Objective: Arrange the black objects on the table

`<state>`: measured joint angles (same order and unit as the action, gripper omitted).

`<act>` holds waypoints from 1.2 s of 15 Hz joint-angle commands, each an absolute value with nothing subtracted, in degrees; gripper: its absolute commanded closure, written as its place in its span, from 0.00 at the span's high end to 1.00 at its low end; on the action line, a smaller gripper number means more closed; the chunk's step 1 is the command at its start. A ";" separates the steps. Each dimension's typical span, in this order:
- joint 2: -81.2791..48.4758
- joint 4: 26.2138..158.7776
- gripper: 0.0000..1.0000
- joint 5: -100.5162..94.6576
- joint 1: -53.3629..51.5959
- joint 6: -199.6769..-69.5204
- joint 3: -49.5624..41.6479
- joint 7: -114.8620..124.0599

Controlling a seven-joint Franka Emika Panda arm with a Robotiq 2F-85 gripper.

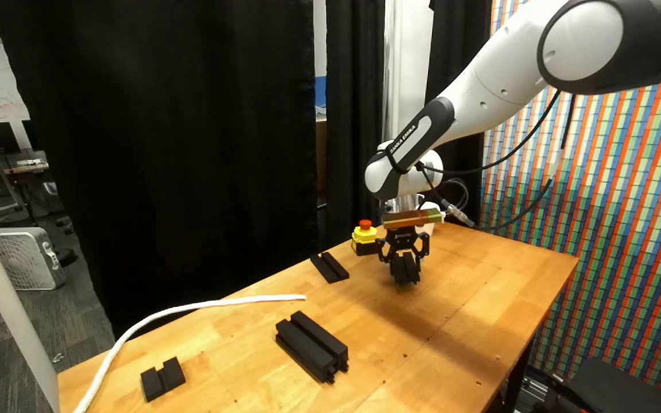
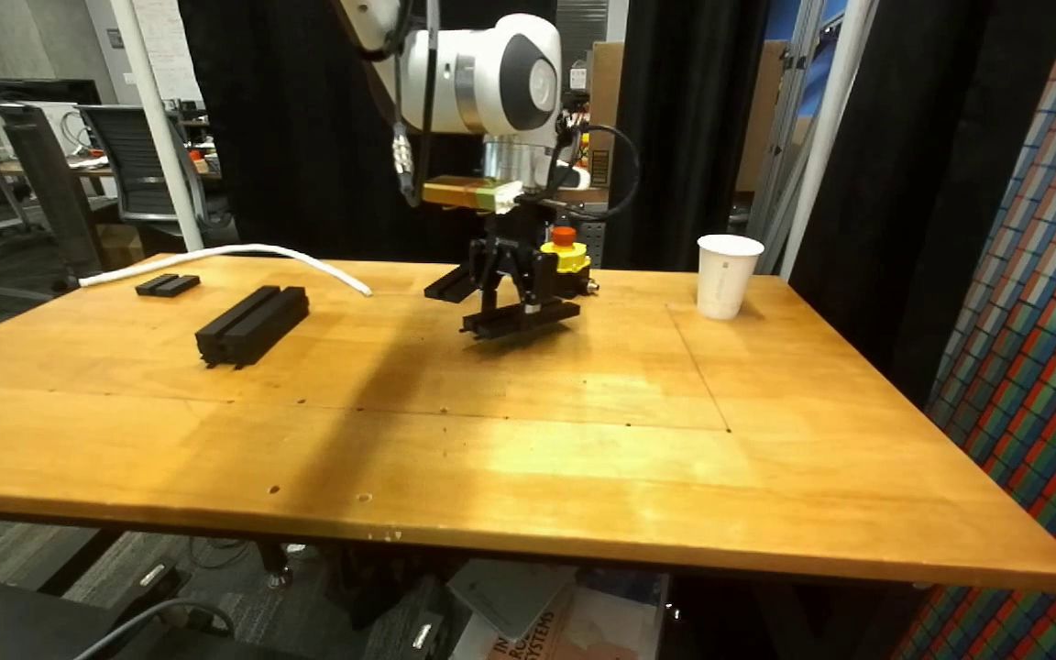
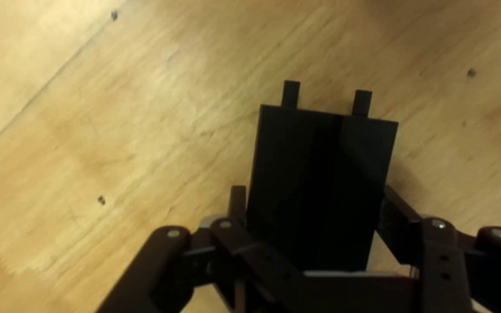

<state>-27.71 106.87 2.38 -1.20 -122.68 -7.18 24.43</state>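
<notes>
Black block (image 3: pixel 320 178) is pinched in the hand (image 1: pixel 405 261), looks a bit tilted and just off the desk (image 2: pixel 583 477). I'd call this the carry step, so next it probably needs levelling and lining up with the bigger block (image 1: pixel 312 346)

In an exterior view, with the thick grooved black block (image 1: pixel 311 344) on the wooden table (image 1: pixel 474 321) as the dial's centre, the gripper (image 1: pixel 404 259) hangs between one and two o'clock, jaws pressed to the sides of a black piece (image 1: pixel 405 272). A flat grooved piece (image 1: pixel 329 268) lies just past twelve, a red-topped yellow box (image 1: pixel 364 236) at one. A white cord (image 1: pixel 204 304) curves from twelve back through nine, and inside its arc a small notched block (image 1: pixel 161 380) sits between eight and nine.
</notes>
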 commanded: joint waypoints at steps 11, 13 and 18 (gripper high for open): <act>-7.17 128.37 0.48 -13.15 -17.05 -129.79 4.48 42.17; -6.06 129.49 0.48 -11.45 -16.78 -131.49 6.71 39.95; -4.87 130.54 0.48 -8.30 -16.42 -134.53 10.27 34.07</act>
<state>-7.32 128.69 -10.74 -17.18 -132.26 8.58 38.81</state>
